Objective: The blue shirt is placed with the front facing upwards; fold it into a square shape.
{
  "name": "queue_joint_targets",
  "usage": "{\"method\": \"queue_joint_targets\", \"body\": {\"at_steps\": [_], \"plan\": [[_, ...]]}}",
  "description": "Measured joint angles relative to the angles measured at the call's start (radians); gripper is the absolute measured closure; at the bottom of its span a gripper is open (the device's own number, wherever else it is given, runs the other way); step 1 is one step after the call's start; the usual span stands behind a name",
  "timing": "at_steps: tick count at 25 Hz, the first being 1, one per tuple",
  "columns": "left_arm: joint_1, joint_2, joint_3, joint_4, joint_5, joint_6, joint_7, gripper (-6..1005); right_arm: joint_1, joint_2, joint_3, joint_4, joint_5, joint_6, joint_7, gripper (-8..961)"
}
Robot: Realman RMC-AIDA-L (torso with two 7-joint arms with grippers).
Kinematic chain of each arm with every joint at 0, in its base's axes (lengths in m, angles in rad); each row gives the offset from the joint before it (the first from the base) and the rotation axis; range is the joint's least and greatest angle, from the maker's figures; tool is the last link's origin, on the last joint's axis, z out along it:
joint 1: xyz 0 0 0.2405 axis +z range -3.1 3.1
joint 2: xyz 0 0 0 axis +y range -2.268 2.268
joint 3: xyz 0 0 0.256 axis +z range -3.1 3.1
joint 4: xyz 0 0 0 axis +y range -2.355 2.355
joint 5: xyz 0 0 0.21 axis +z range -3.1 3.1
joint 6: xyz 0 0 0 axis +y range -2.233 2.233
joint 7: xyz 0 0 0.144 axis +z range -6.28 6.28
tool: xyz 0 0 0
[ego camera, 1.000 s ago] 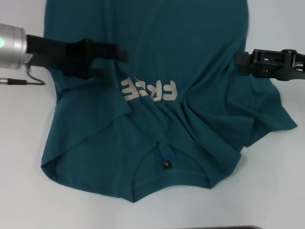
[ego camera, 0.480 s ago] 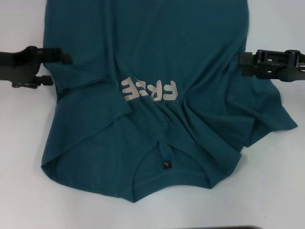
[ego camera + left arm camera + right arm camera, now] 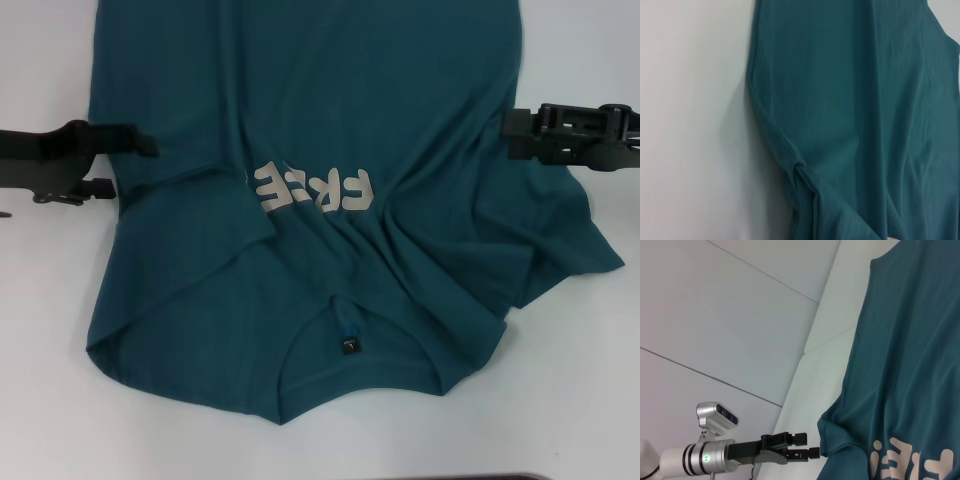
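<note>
The blue shirt (image 3: 330,280) lies front up on the white table, collar and dark neck label (image 3: 349,345) toward me. The pale letters "FREE" (image 3: 315,190) read upside down. Its sleeve on my left is folded in over the chest; the other sleeve (image 3: 580,250) lies spread out. My left gripper (image 3: 125,167) is open at the shirt's left edge, holding nothing, and the right wrist view shows it (image 3: 807,445) beside the cloth (image 3: 910,365). My right gripper (image 3: 508,135) hovers at the shirt's right edge. The left wrist view shows only shirt fabric (image 3: 850,100) and table.
Bare white table (image 3: 60,400) surrounds the shirt on both sides and in front. A dark strip (image 3: 470,477) runs along the near edge. The shirt's far hem runs out of the head view. Pale wall panels (image 3: 740,315) rise beyond the table.
My left gripper has pulled back leftward from over the chest to the shirt's left edge, leaving the sleeve folded in. The right gripper shifted slightly right.
</note>
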Motion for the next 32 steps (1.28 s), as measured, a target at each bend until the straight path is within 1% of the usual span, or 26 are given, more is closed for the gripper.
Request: {"method": "queue_joint_targets", "body": {"at_steps": [6, 9, 12, 14, 16, 17, 18, 20, 23, 27, 29, 32], "plan": [[-0.014, -0.013, 0.012, 0.01, 0.004, -0.026, 0.001, 47, -0.002, 0.0, 0.0, 0.0, 0.0, 0.0, 0.0, 39], [-0.034, -0.014, 0.021, 0.04, 0.005, -0.047, 0.003, 47, -0.002, 0.0, 0.0, 0.0, 0.0, 0.0, 0.0, 39], [-0.055, -0.022, 0.024, 0.056, -0.002, -0.06, 0.009, 48, -0.002, 0.0, 0.0, 0.0, 0.0, 0.0, 0.0, 39], [-0.066, -0.031, 0.014, 0.058, -0.035, -0.05, 0.028, 48, -0.002, 0.0, 0.0, 0.0, 0.0, 0.0, 0.0, 39], [-0.073, -0.039, 0.002, 0.055, -0.109, -0.025, 0.065, 48, -0.002, 0.0, 0.0, 0.0, 0.0, 0.0, 0.0, 39], [-0.073, -0.039, 0.002, 0.055, -0.109, -0.025, 0.065, 48, -0.002, 0.0, 0.0, 0.0, 0.0, 0.0, 0.0, 39], [-0.077, -0.042, 0.001, 0.058, -0.197, -0.006, 0.106, 48, -0.002, 0.0, 0.0, 0.0, 0.0, 0.0, 0.0, 39], [-0.079, -0.042, 0.002, 0.06, -0.223, -0.005, 0.117, 48, -0.002, 0.0, 0.0, 0.0, 0.0, 0.0, -0.001, 39], [-0.076, -0.037, 0.002, 0.059, -0.222, -0.002, 0.115, 48, -0.002, 0.0, 0.0, 0.0, 0.0, 0.0, -0.001, 39], [-0.037, -0.018, -0.004, 0.056, -0.224, 0.005, 0.111, 48, -0.002, 0.0, 0.001, 0.0, 0.0, 0.0, -0.004, 39], [-0.021, -0.009, -0.007, 0.053, -0.227, 0.021, 0.114, 48, -0.001, 0.0, 0.0, 0.001, 0.0, -0.001, -0.011, 39], [0.007, 0.006, -0.012, 0.045, -0.241, 0.093, 0.164, 48, 0.0, 0.005, 0.001, 0.001, 0.002, -0.015, -0.061, 39]]}}
